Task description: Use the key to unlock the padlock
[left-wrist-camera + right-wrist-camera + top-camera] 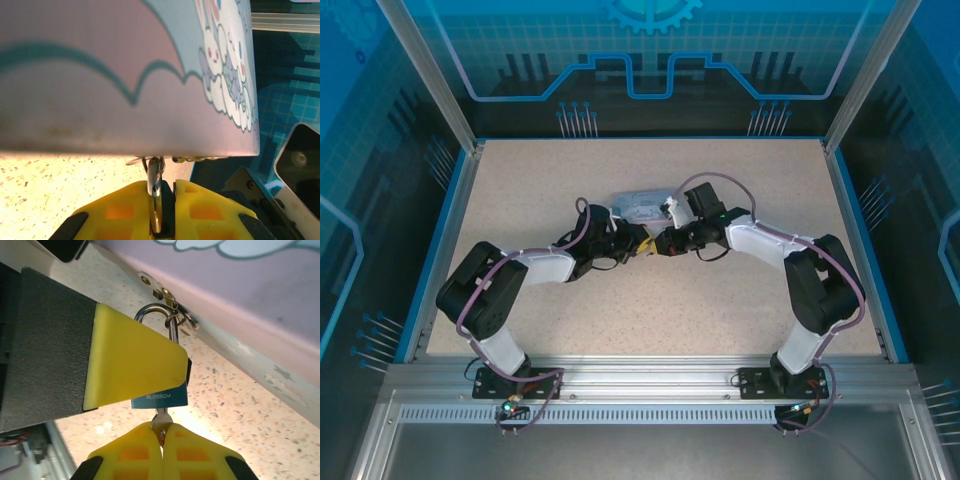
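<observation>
The padlock [167, 398] has a small blue body marked BLOSSOM. Its shackle [152, 311] hangs through the hasp of the pale cartoon-printed tin [250, 300]. My left gripper [167, 192] is shut on the padlock [155, 181], seen edge-on between its yellow fingers. One left finger [130, 365] covers most of the lock body in the right wrist view. The key [161, 416] sticks into the lock's underside, and my right gripper [162, 434] is shut on its head. From above, both grippers [638, 247] [666, 243] meet just in front of the tin [642, 203].
The tin lies on the speckled tabletop [650, 310] a little behind the centre. A raised blue rim [442, 240] and glass walls bound the table. Bare tabletop lies in front of the arms' elbows and behind the tin.
</observation>
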Robot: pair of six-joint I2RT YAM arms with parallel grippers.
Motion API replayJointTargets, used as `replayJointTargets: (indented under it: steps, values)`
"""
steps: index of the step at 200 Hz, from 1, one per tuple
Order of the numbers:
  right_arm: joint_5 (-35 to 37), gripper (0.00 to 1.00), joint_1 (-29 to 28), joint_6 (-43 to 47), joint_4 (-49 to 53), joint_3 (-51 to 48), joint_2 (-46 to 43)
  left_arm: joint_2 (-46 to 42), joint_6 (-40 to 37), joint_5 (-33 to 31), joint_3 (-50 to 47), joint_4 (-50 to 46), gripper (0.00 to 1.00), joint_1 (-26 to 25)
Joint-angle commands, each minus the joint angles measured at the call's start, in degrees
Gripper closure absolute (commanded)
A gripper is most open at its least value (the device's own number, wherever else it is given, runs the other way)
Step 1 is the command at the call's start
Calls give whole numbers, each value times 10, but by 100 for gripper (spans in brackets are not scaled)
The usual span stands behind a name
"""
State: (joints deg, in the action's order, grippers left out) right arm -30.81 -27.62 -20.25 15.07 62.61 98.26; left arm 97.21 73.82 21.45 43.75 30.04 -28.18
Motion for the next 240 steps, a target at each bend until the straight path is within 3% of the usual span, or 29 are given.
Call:
replayJointTargets:
  steps: [1,16,32,67,122,240]
  values:
    - [-92,87,8,-49,-74,1,-13,-3,-16,13,4,-9,100,0]
    - [-62,56,9,-41,-54,1,-25,-2,-14,12,5,-10,100,1]
    - [-7,47,12,-27,-20,-1,-51,-2,-13,13,6,-10,100,2]
    - [113,45,4,14,47,-6,-103,-4,-9,17,10,-16,100,3]
    - [308,57,-85,110,80,2,-105,-19,-15,24,24,-53,100,5]
    - [351,60,-140,166,106,67,-11,-19,-20,31,38,-68,100,6]
